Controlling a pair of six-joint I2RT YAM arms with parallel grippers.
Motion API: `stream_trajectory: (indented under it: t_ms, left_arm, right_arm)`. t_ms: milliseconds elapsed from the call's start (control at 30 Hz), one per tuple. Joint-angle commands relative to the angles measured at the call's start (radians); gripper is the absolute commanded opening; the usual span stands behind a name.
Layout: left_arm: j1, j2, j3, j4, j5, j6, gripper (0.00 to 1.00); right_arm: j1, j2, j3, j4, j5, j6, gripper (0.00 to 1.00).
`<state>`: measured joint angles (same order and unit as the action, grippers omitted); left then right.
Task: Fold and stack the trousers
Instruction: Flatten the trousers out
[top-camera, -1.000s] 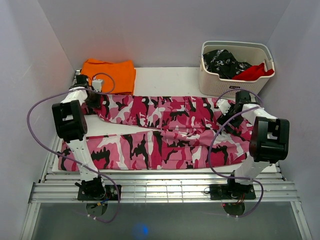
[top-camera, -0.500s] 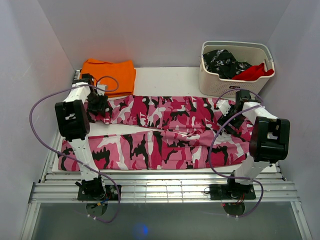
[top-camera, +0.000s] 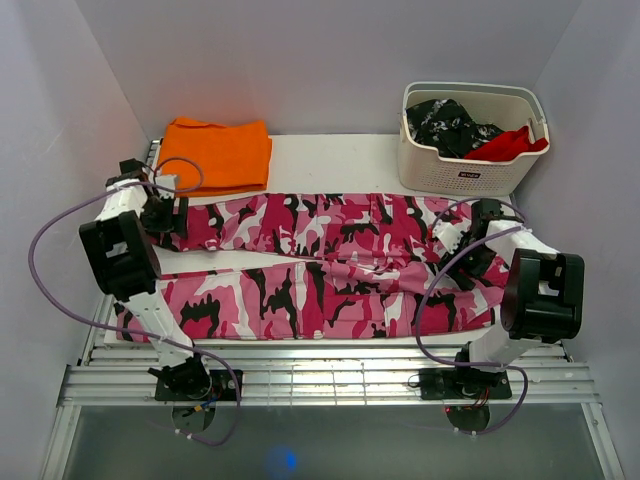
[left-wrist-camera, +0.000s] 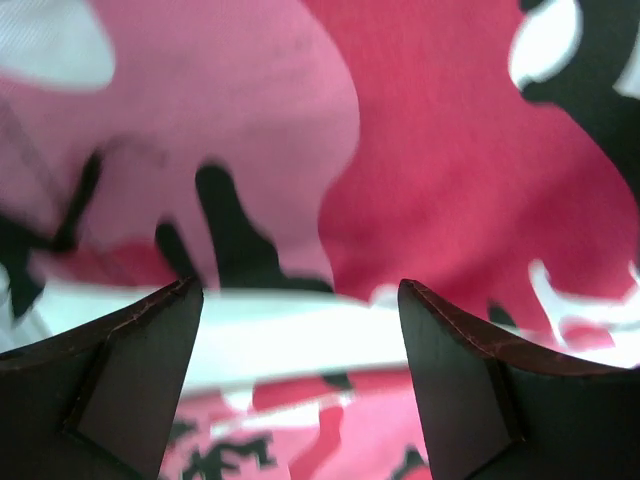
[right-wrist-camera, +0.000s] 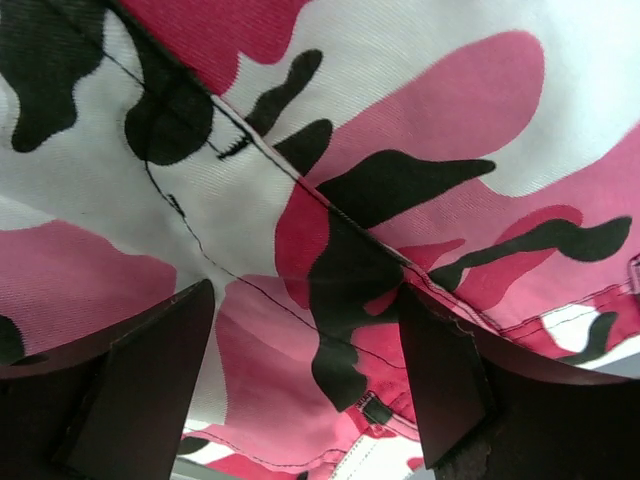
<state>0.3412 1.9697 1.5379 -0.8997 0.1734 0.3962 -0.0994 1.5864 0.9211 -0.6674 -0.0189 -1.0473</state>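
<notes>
Trousers (top-camera: 330, 265) lie flat across the surface (top-camera: 330, 160), left edge to right, now that the left gripper (left-wrist-camera: 300, 292) has sprung apart off the far leg's cuff, while the right gripper (right-wrist-camera: 305, 290) is low and apart at the waist, so folding looks ready to start.

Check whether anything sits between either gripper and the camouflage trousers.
Nothing visible does. Both wrist views show only the trousers and, in the left one, a strip of bare table directly beyond the open fingers of the left gripper and the right gripper. The orange cloth and the basket lie at the far side, not over the trousers.
</notes>
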Motion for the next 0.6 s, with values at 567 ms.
stream_trajectory:
  t_ms: [567]
  left_arm:
    - [0.041, -0.089, 0.144, -0.105, 0.251, 0.167, 0.98]
  right_arm:
    - [-0.330, -0.043, 0.397, -0.441, -0.127, -0.032, 0.91]
